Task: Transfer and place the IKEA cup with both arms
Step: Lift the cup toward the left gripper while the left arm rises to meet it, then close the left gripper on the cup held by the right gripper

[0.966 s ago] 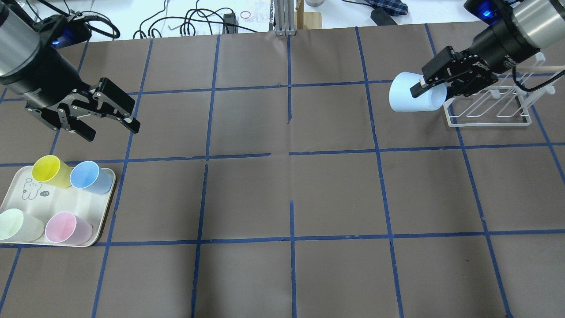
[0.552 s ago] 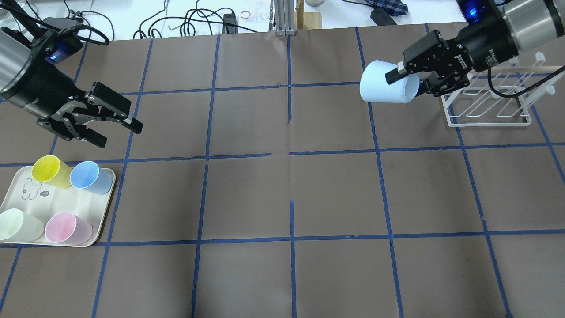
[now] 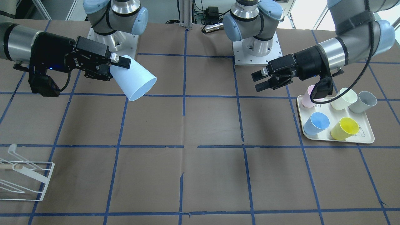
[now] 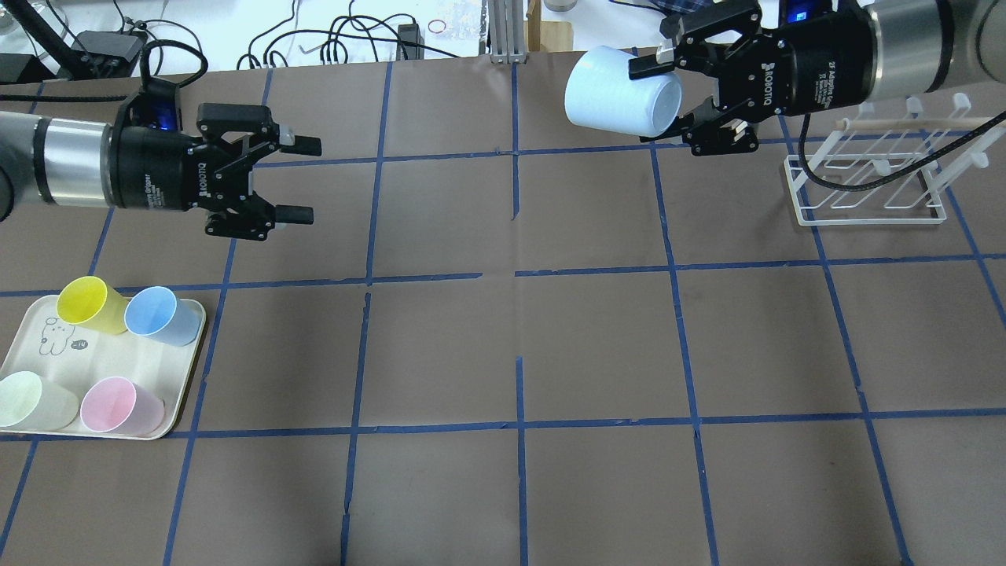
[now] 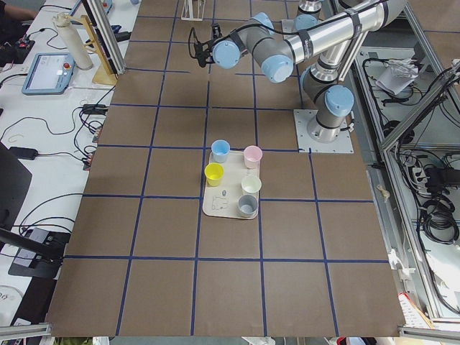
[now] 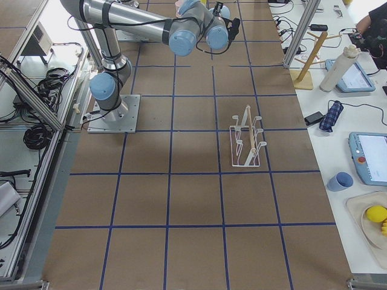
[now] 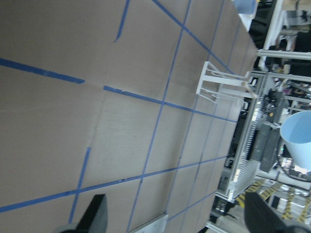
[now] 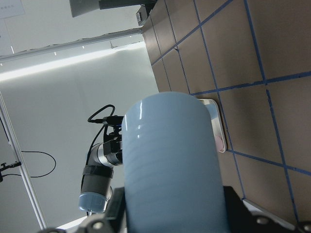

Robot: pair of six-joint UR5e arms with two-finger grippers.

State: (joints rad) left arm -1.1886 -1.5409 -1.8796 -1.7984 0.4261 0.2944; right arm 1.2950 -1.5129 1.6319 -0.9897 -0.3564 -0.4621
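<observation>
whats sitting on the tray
Five upright cups: pink, cream, grey, blue, yellow. The left arm covers part of the pink one; the tray under them is visible.

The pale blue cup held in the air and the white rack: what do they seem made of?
Pale blue cup: likely plastic, smooth and slightly glossy; the right wrist view shows soft highlight streaks on its wall. White rack: probably coated metal wire, judging by thin bent rods; its top bar looks like bare wood.
</observation>
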